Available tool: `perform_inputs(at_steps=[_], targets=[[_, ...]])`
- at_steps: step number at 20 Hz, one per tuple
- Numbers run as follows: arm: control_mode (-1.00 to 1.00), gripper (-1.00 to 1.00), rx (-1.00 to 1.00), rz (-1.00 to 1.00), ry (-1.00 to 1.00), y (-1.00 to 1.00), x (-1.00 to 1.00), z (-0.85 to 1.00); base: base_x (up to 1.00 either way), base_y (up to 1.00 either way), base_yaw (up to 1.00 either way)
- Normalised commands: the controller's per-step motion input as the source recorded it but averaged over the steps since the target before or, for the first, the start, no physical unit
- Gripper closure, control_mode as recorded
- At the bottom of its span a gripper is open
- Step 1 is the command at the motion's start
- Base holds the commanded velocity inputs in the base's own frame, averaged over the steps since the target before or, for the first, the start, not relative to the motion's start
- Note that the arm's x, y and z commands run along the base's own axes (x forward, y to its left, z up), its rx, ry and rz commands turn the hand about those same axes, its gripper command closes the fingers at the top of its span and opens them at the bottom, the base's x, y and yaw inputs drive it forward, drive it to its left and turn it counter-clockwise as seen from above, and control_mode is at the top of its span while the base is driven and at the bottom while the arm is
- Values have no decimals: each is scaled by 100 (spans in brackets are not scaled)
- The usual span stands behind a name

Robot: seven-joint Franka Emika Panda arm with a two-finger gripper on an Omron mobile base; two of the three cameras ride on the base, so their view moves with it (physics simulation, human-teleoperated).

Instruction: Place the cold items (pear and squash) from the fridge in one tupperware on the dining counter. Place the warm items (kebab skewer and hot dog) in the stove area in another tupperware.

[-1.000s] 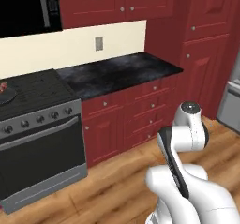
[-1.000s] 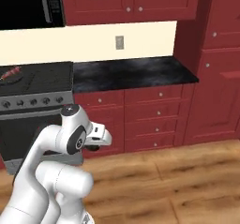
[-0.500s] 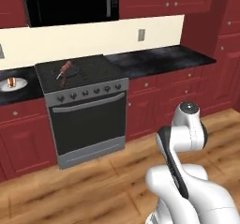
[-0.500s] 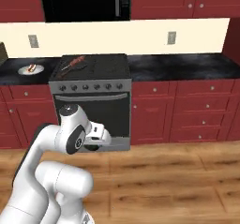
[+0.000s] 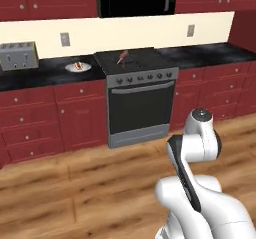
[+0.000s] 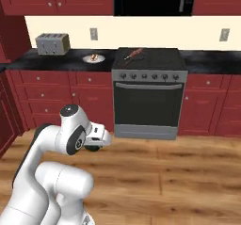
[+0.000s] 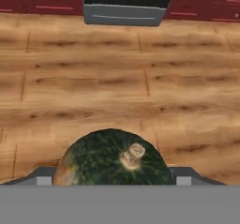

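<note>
I have the squash [image 7: 110,158] sitting right between the fingers of the gripper [image 7: 112,178], its pale stem stub facing the hand camera and the dark green rind filling the space between the two finger bases at either side; the jaws stand wide and look clamped on it, since it hangs there above the bare wood floor [image 7: 117,82] with nothing under it. The arm is folded in close to the base, so the load rides low and near the body. What matters for the next move is that the deep tub on the dining counter is nowhere ahead of me: in front is the stove [image 6: 146,94] with the kebab skewer [image 6: 133,54] lying on its top, and to its left the hot dog on a small plate [image 6: 93,58] near the toaster [image 6: 52,43]. I judge the base must turn away from this wall before the squash can go down.
</note>
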Motion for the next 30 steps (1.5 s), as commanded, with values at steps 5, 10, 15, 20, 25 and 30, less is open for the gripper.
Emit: perform_inputs(at_steps=[5,10,15,20,25,30], targets=[[100,100,0,0,0,0,0,0,-100,100,27],[100,100,0,0,0,0,0,0,-100,62,33],[100,100,0,0,0,0,0,0,-100,4,45],[100,100,0,0,0,0,0,0,-100,11,36],[100,100,0,0,0,0,0,0,-100,31,31],[100,100,0,0,0,0,0,0,-98,76,18]])
